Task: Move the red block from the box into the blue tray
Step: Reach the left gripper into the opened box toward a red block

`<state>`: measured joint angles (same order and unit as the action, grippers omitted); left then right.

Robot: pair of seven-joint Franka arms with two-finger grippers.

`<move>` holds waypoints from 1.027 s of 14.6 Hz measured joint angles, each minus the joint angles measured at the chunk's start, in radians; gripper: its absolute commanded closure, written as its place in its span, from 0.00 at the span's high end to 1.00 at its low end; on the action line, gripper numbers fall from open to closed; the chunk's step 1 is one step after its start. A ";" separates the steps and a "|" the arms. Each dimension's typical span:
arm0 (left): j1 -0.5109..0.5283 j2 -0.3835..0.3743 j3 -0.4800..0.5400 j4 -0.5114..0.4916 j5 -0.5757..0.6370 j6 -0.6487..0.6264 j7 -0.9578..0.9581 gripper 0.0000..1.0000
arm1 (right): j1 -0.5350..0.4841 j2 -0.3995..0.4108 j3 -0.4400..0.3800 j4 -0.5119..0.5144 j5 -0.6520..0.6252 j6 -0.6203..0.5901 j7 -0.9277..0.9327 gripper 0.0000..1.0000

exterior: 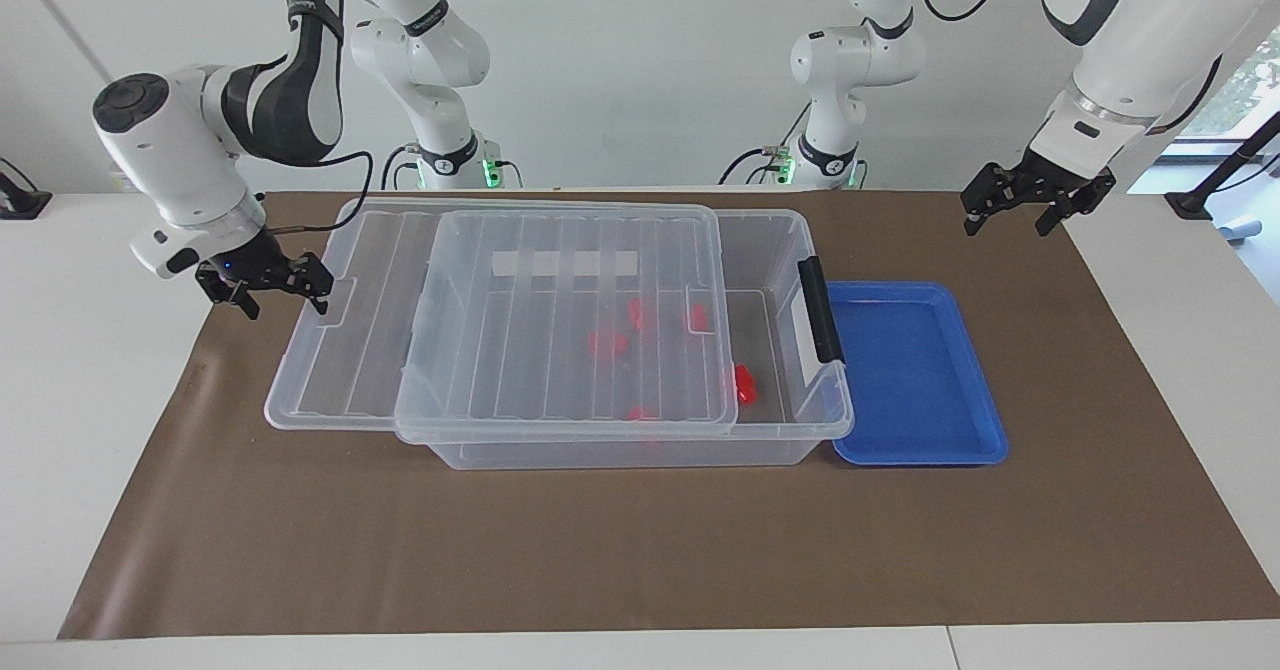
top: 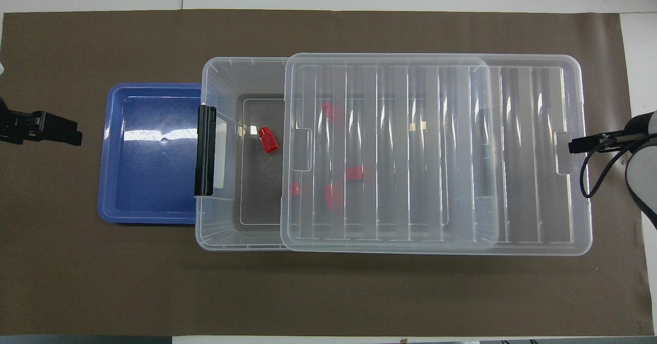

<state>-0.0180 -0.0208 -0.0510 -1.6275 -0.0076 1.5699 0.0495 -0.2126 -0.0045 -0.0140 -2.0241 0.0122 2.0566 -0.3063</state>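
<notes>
The clear box (exterior: 790,250) (top: 226,77) stands mid-table with its ribbed lid (exterior: 520,350) (top: 436,154) slid partway off toward the right arm's end. My right gripper (exterior: 318,292) (top: 571,145) is open at the lid's end tab. One red block (exterior: 745,383) (top: 267,139) lies uncovered in the box near the black handle (top: 205,150). Several more red blocks (top: 332,197) show through the lid. The blue tray (exterior: 915,370) (top: 149,179) sits against the box's handle end and holds nothing. My left gripper (exterior: 1008,218) (top: 72,134) waits in the air just past the tray, at the left arm's end.
A brown mat (exterior: 640,550) covers the table under everything. The lid overhangs the box's rim by about a third of its length at the right arm's end. A whitish label strip (exterior: 565,263) shows through the lid.
</notes>
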 measured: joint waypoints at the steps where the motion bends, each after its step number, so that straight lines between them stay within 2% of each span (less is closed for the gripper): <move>1: -0.016 0.000 -0.002 -0.001 0.000 0.000 -0.001 1.00 | -0.009 0.000 0.000 0.000 0.000 0.003 -0.011 1.00; 3: -0.060 -0.001 -0.006 -0.008 -0.001 0.023 -0.027 1.00 | -0.028 0.000 0.000 0.002 0.000 0.006 -0.038 1.00; 5: -0.125 -0.012 -0.008 -0.051 -0.002 0.105 -0.088 1.00 | -0.045 0.000 -0.001 0.005 0.000 0.006 -0.062 1.00; 9: -0.270 -0.023 -0.013 -0.141 -0.003 0.227 -0.303 1.00 | -0.069 0.000 -0.001 0.007 0.000 0.007 -0.093 1.00; 13: -0.345 -0.015 -0.013 -0.219 -0.003 0.324 -0.483 1.00 | -0.068 0.000 0.001 0.013 -0.001 0.006 -0.093 1.00; 15: -0.375 0.016 -0.013 -0.239 -0.003 0.374 -0.581 1.00 | -0.058 0.004 0.005 0.046 -0.001 -0.024 -0.093 1.00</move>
<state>-0.3928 -0.0052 -0.0641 -1.8669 -0.0105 1.9441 -0.5314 -0.2707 -0.0010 -0.0085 -1.9782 0.0110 2.0321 -0.3994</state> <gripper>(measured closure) 0.000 0.000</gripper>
